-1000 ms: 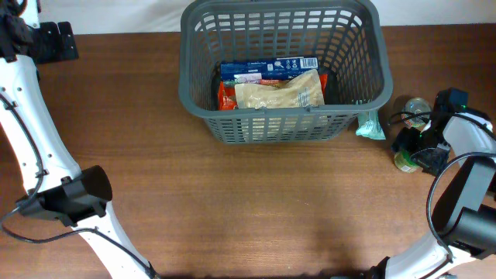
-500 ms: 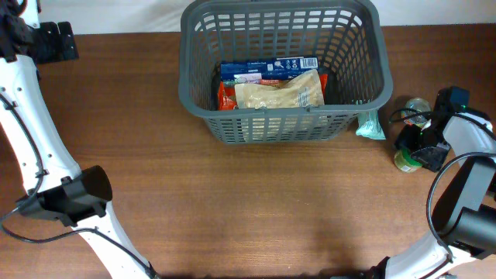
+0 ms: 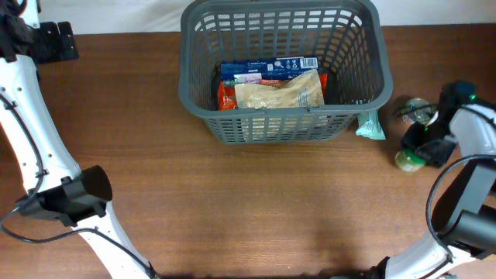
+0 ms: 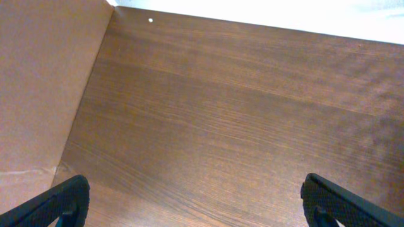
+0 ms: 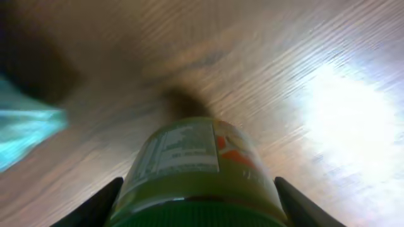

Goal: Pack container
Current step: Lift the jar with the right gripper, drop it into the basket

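The right pincer point(image 3: 425, 149) was clamped, seemingly, on a green-lidded jar point(image 5: 199, 164) at the desk's point(image 3: 248, 209) right edge. The next move would likely be a lift over the rim into the one grey basket point(image 3: 283, 128) at far centre, which held three packages point(image 3: 275, 89). One teal packet point(image 3: 370, 124) lay just beside it. The left pincer point(image 4: 199, 205) hung spread and empty.

Greys, browns and a few bright packs
Dark grey lattice basket point(image 3: 287, 128); blue box point(image 3: 267, 68), tan pouch point(image 3: 279, 93), red packet point(image 3: 225, 97); teal packet point(image 3: 370, 125); green-lidded jar point(image 5: 196, 170), white-and-orange label; brown wood-grain worktop point(image 3: 232, 201).
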Tool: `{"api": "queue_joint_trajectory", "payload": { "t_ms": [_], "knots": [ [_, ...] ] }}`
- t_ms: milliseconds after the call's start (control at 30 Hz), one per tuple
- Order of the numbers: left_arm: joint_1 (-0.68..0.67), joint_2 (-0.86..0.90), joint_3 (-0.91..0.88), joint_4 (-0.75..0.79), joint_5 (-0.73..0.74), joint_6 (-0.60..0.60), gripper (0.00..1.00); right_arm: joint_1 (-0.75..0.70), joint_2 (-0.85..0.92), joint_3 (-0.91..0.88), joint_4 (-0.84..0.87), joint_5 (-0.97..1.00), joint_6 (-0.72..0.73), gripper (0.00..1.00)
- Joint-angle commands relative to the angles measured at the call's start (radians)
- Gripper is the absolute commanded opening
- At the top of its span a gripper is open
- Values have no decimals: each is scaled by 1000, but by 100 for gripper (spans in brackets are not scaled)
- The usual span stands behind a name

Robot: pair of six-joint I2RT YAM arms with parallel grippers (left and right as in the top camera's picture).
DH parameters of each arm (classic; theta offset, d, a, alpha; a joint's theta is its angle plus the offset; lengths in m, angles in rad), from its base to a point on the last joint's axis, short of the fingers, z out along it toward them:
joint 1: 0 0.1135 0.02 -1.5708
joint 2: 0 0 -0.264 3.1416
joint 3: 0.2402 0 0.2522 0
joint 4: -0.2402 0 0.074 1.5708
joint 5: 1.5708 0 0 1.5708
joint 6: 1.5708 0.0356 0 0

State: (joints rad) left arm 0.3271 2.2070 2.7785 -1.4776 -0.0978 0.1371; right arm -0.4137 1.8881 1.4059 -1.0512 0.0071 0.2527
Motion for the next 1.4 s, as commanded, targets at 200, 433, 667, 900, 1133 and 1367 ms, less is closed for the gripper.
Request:
{"api": "queue_joint_trajectory", "payload": {
  "t_ms": [200,433,667,900,1133,1367],
  "knots": [
    [3,6,3,-1,-4,-10,99,-4,-213,517,-229,1,-12,43],
    [3,6,3,-1,-4,-10,99,76,-328,848,-295,-134,-13,42],
    [3,6,3,-1,-4,-10,99,348,-375,911,-265,-139,-13,42],
    [3,6,3,-1,-4,-10,99,620,-245,894,-160,-129,-101,39],
    [3,6,3,-1,-4,-10,99,674,19,894,-125,-27,-145,40],
    [3,6,3,-1,-4,-10,99,669,183,894,-161,-40,-144,37]
  ]
}}
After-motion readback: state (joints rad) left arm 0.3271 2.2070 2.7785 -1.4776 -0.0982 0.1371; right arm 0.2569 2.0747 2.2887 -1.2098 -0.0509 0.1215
